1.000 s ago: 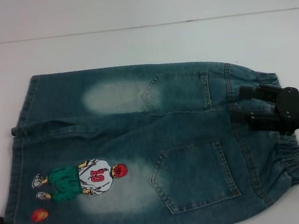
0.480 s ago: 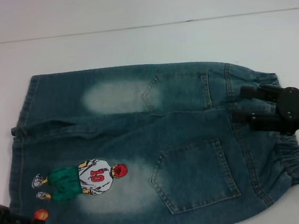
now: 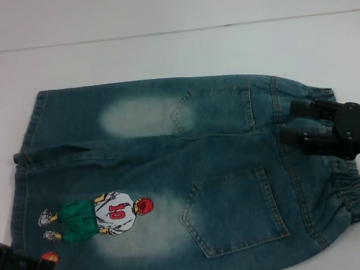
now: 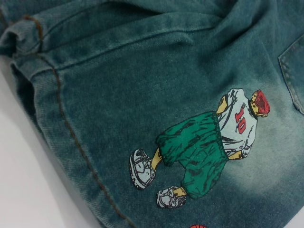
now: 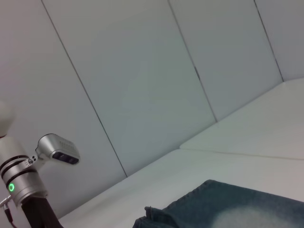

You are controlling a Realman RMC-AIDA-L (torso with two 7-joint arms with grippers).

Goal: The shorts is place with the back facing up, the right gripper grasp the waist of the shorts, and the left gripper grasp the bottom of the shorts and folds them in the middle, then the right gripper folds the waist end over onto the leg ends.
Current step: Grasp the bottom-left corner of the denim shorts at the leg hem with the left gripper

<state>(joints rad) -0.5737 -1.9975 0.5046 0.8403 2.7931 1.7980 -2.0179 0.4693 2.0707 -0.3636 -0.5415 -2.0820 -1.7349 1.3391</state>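
The denim shorts point(image 3: 171, 174) lie flat on the white table point(image 3: 158, 53), back pockets up, with the elastic waist point(image 3: 350, 188) to the right and the leg ends point(image 3: 23, 177) to the left. A basketball-player print point(image 3: 105, 215) marks the near leg. My right gripper point(image 3: 295, 124) hovers open over the waistband, one finger on each side of the centre seam. My left gripper point(image 3: 32, 263) sits at the near leg's hem corner, beside the small ball print. The left wrist view shows that hem point(image 4: 71, 137) and the print point(image 4: 209, 147) close up, no fingers.
Bare white table surrounds the shorts at the back and left point(image 4: 23, 190). A wall of pale panels point(image 5: 142, 71) rises beyond the table's far edge. A silver robot part with a green light point(image 5: 19, 178) stands off to one side in the right wrist view.
My left gripper has come in from the table's near-left corner onto the hem of the near leg. The right gripper has stayed in place over the waistband.
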